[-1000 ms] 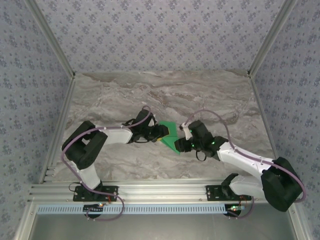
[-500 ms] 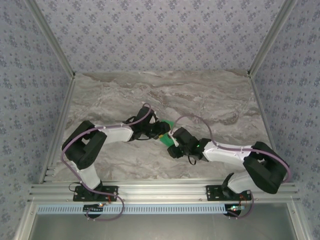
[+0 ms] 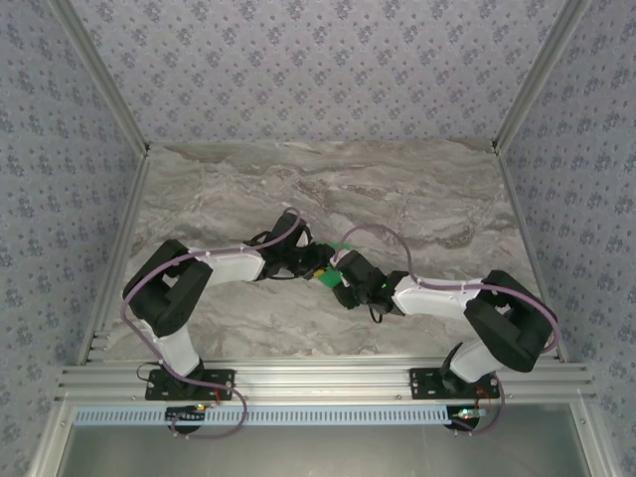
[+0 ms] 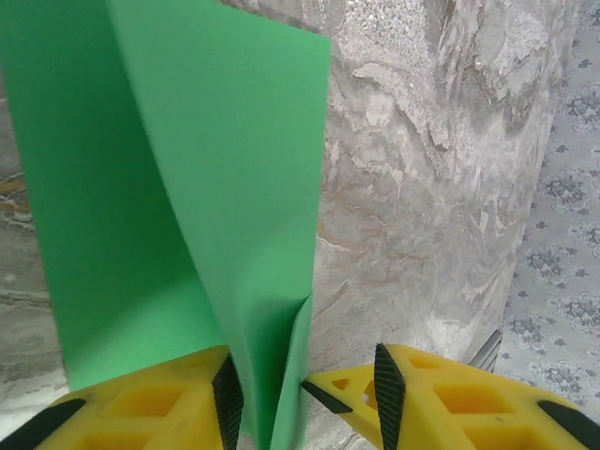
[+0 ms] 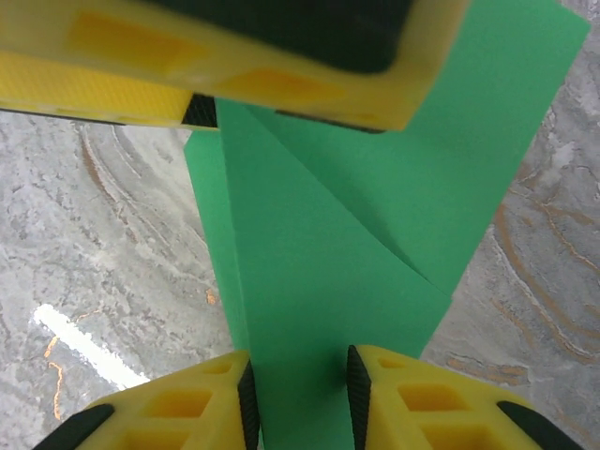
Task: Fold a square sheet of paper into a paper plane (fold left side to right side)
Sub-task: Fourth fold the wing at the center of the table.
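Left tool (image 4: 272,398) has jaws apart, the square sheet of paper (image 4: 234,187) standing between them; right tool (image 5: 300,394), at its 4 o'clock, straddles it, jaws likewise apart.

We find the square sheet of paper (image 3: 327,279) lying on the table (image 3: 427,189), around its middle and a little toward the near edge. The left gripper (image 3: 316,264) reaches it from the left and the right gripper (image 3: 344,275) from the right. The two sit just beside each other, over the sheet. From the left wrist we see a raised flap of the sheet standing between that gripper's fingers (image 4: 228,398), with the rest spreading far and left. From the right wrist we see the sheet running between the fingers (image 5: 354,394), with the left gripper above its far end.
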### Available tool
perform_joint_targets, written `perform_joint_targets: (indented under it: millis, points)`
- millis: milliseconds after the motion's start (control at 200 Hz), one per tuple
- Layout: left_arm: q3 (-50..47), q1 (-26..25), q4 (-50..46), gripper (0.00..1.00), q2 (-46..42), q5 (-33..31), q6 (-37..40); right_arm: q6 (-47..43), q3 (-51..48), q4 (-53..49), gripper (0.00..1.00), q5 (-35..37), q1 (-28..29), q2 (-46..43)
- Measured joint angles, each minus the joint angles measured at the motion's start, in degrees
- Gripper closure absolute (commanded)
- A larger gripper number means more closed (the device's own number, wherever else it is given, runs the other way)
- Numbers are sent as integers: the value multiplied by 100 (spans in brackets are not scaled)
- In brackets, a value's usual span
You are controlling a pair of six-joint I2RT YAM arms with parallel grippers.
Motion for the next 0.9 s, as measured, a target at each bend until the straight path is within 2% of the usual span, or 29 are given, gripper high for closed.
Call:
perform_joint_targets:
  millis: [210, 415, 555, 765, 899]
  points:
    - [0, 4, -90, 57, 0, -2, -2, 7, 28, 7, 69, 4, 7, 72]
    - [0, 11, -120, 54, -2, -2, -2, 50, 26, 7, 84, -2, 4, 81]
    - [-13, 66, -232, 48, -87, -33, 20, 118, 26, 52, 87, -70, -4, 81]
    - [-179, 247, -544, 39, -798, -173, 221, 332, -85, 291, 88, -575, -199, 72]
    - [-240, 275, -549, 38, -1355, -201, 308, 505, -286, 374, 88, -1088, -391, 46]
